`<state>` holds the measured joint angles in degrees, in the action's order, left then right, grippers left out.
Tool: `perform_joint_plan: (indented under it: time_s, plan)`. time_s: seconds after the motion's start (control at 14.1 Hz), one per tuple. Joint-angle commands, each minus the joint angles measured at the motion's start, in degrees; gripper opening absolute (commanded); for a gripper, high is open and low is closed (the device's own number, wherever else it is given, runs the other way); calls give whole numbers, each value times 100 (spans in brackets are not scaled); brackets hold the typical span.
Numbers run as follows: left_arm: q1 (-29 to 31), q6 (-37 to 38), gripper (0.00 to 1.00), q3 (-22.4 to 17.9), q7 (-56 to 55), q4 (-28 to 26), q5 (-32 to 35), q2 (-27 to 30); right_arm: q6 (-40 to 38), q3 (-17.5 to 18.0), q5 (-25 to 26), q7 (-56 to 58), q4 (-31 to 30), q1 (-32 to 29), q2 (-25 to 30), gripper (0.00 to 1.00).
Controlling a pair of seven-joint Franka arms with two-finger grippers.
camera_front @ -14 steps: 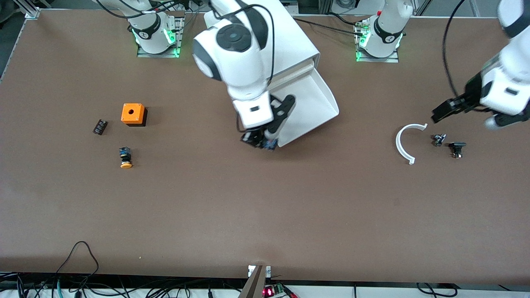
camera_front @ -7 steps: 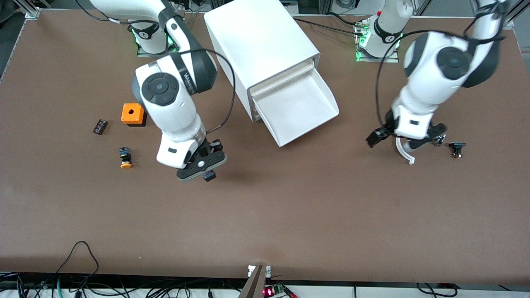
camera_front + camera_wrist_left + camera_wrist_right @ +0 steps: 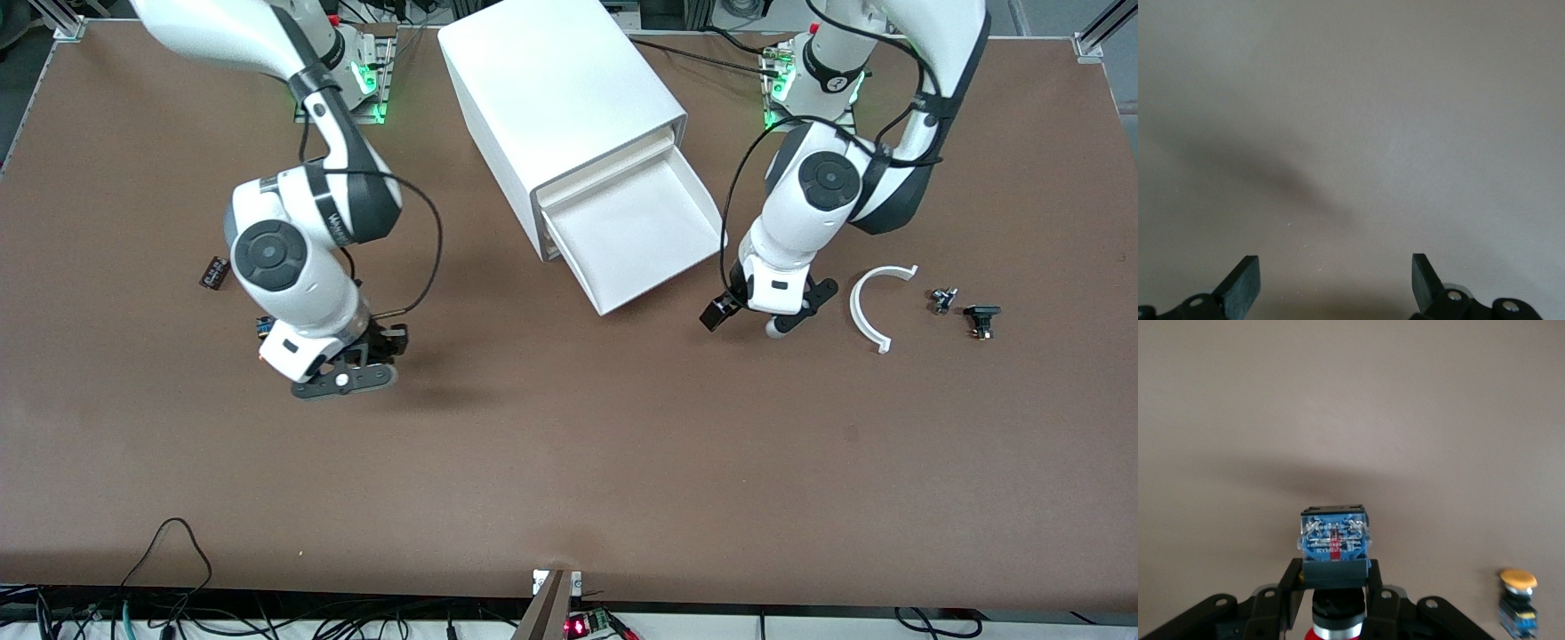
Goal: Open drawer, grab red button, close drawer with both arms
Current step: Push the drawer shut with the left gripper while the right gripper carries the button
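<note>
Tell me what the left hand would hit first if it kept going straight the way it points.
Probably just bare table. The left hand is open, and its wrist view shows only brown tabletop ahead, with nothing between the fingers. How far off the surface lies is unclear.

Drawer pulled open; button clamped in right end effector.

Both arms are glossy white with rounded shells and black bands at the joints. Each has a round dark grey cap on the elbow joint and a thin black cable looping along the outside of the forearm. The bases sit on metal plates and glow green at the collar. The left pincer is black, with flat, wedge-shaped fingers and small silver screws. The right pincer is black too, on a white wrist block
</note>
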<state>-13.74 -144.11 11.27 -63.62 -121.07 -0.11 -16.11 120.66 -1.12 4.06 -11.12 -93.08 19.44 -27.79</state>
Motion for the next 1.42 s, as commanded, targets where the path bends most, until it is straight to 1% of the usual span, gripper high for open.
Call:
perform_joint_plan:
  time_s: [0.0, 0.28, 0.5, 0.57, 0.71, 0.92, 1.0, 1.28, 1.35]
  plan:
    - [-286, -135, 100, 6, -134, -285, 55, 99, 369, 94, 24, -66, -920, -256, 405, 30]
    - [-340, -74, 100, 453, -90, -487, 55, 178, 1142, 94, 68, -66, -1974, -476, 643, 30]
    - [-340, -39, 100, 787, -63, -628, 55, 275, 1565, 94, 16, -206, -2494, -642, 748, 31]
    - [-340, 83, 100, 919, -63, -646, 55, 319, 1626, 94, 59, -198, -2591, -782, 766, 33]
    - [-340, 355, 100, 1139, -63, -672, 55, 380, 1793, 94, 60, -189, -2767, -862, 757, 33]
    - [-340, 664, 100, 1499, -55, -743, 55, 424, 2591, 94, 60, -154, -3285, -924, 714, 33]
    - [-340, 725, 100, 1596, -55, -743, 55, 433, 2716, 94, 60, -154, -3382, -933, 687, 34]
    - [-340, 814, 100, 1939, -46, -813, 55, 468, 2770, 94, 68, -136, -3480, -933, 547, 35]
    - [-340, 814, 100, 1975, -37, -813, 55, 468, 2752, 94, 60, -136, -3471, -933, 546, 43]
